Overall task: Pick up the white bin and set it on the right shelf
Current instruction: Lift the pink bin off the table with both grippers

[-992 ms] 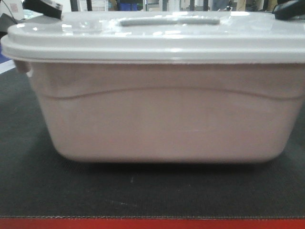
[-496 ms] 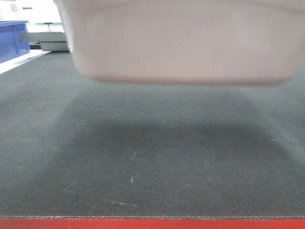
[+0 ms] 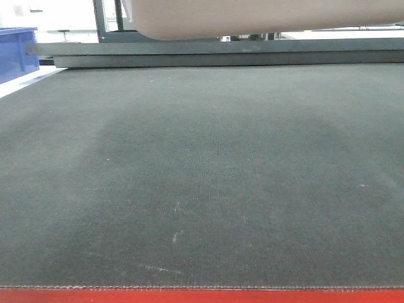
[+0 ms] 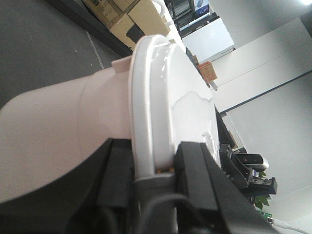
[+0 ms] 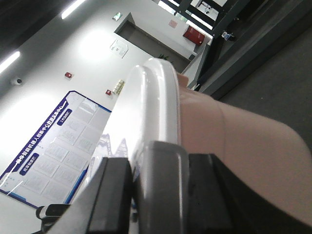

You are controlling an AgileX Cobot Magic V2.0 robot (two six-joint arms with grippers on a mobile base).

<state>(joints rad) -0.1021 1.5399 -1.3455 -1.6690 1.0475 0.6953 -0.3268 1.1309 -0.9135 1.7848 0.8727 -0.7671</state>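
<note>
The white bin (image 3: 252,16) hangs in the air above the dark mat, and only its pinkish underside shows along the top edge of the front view. In the left wrist view my left gripper (image 4: 153,156) is shut on the bin's light grey lid rim (image 4: 156,97), with the pinkish wall (image 4: 58,117) on its left. My right gripper (image 5: 161,163) is shut on the lid rim (image 5: 156,102) at the opposite end, with the bin wall (image 5: 234,146) on its right. The right shelf is out of view.
The dark matted table (image 3: 202,177) spreads below the bin, with a red strip (image 3: 202,297) at its near edge. Grey beams (image 3: 221,53) run along its far side. A blue bin (image 3: 16,53) stands at far left. Cardboard boxes (image 4: 131,19) sit beyond.
The bin has risen off the mat. It filled the front view two seconds ago, and now only its bottom shows at the top. Its shadow on the mat has faded.
</note>
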